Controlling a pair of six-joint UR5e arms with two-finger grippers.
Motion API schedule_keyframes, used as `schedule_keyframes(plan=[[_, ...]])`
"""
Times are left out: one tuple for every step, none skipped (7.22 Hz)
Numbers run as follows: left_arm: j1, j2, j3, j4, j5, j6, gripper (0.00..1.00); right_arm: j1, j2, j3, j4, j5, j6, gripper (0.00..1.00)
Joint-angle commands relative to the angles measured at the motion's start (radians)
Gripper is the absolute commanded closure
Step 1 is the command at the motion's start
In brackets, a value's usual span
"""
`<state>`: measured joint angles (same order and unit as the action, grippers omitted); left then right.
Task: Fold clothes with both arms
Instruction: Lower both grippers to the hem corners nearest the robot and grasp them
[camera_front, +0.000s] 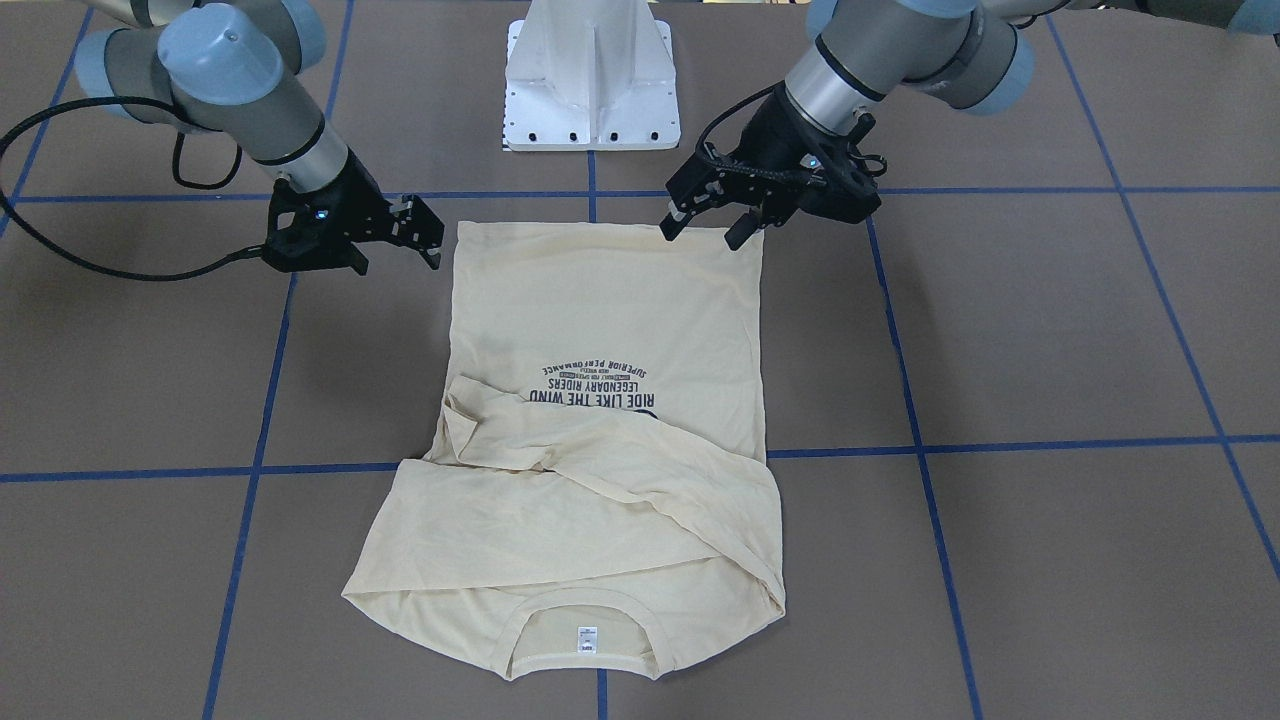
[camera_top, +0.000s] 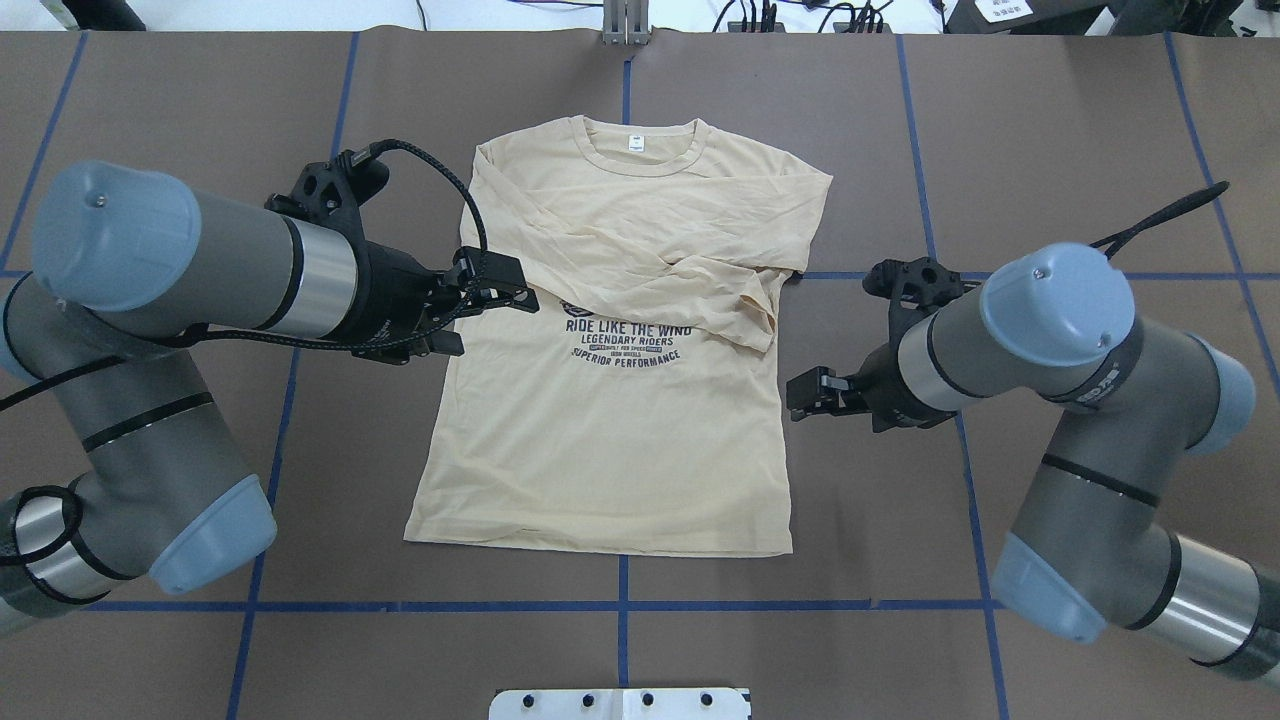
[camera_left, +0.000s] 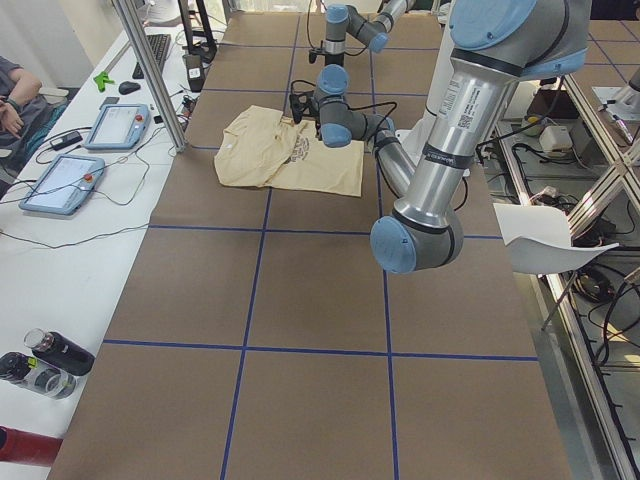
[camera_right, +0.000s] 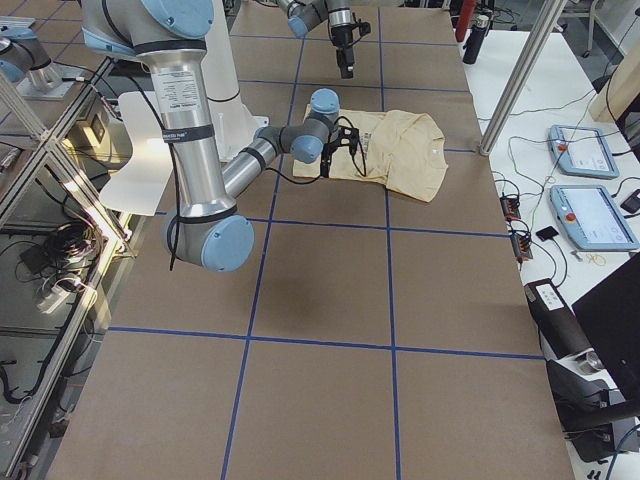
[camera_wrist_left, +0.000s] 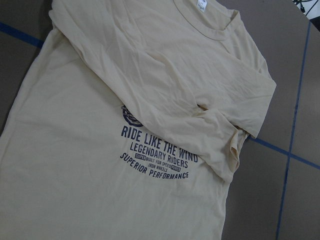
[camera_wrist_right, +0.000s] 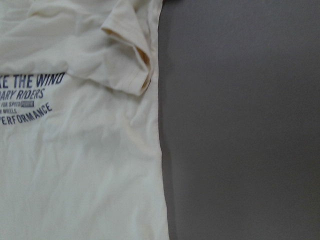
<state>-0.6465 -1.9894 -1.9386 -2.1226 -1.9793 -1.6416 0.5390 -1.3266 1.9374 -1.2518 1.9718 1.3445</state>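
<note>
Cream-yellow thin tee (camera_top: 600, 450) is lying flat on the bench (camera_top: 1050, 130), print (camera_top: 628, 340) facing up. Collar (camera_top: 640, 150) is pointing away from the robot and the hem (camera_top: 600, 548) is sitting nearest it. Both sleeves (camera_top: 690, 265) are already crossing the chest, w/ one cuff (camera_wrist_right: 132, 75) resting right at the R side edge.

Risks you're facing, as I'm judging them:
- Fabric is thin. If the fingers are closing too deep, you're pinching body plus sleeve, and the crossed sleeves are sliding out on the lift.
- If the arms are lifting out of sync or at uneven height, the body is skewing and the fold line is going diagonal.
- L cable (camera_top: 405, 145) is looping out near the shoulder area and could be snagging cloth on a sweep.
- Going too low means fingertips scraping the bench cover.

Pose:
- L arm (camera_top: 200, 260) is reaching in from the side. L fingers (camera_front: 673, 222) are standing apart, gripping nothing, raised over the tee's L edge beside the print.
- R arm (camera_top: 1050, 330) is coming in opposite, nearer the hem. R fingers (camera_top: 803, 386) are looking apart too, empty, sitting just beside the R edge and not touching cloth.
</note>
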Motion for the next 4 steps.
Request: schedule_keyframes(plan=[[-0.004, 0.006, -0.026, 0.007, 0.005, 0.006, 0.00, -0.138, 0.009, -0.006, 0.012, -0.114, 0.079, 0.00], [-0.004, 0.006, -0.036, 0.038, 0.017, 0.006, 0.00, -0.157, 0.010, -0.021, 0.012, -0.114, 0.078, 0.01], [0.001, 0.004, -0.057, 0.082, 0.043, 0.006, 0.00, -0.159, 0.058, -0.067, 0.005, -0.114, 0.077, 0.01], [0.002, 0.001, -0.083, 0.108, 0.043, 0.006, 0.00, -0.162, 0.084, -0.098, 0.000, -0.114, 0.077, 0.02]])
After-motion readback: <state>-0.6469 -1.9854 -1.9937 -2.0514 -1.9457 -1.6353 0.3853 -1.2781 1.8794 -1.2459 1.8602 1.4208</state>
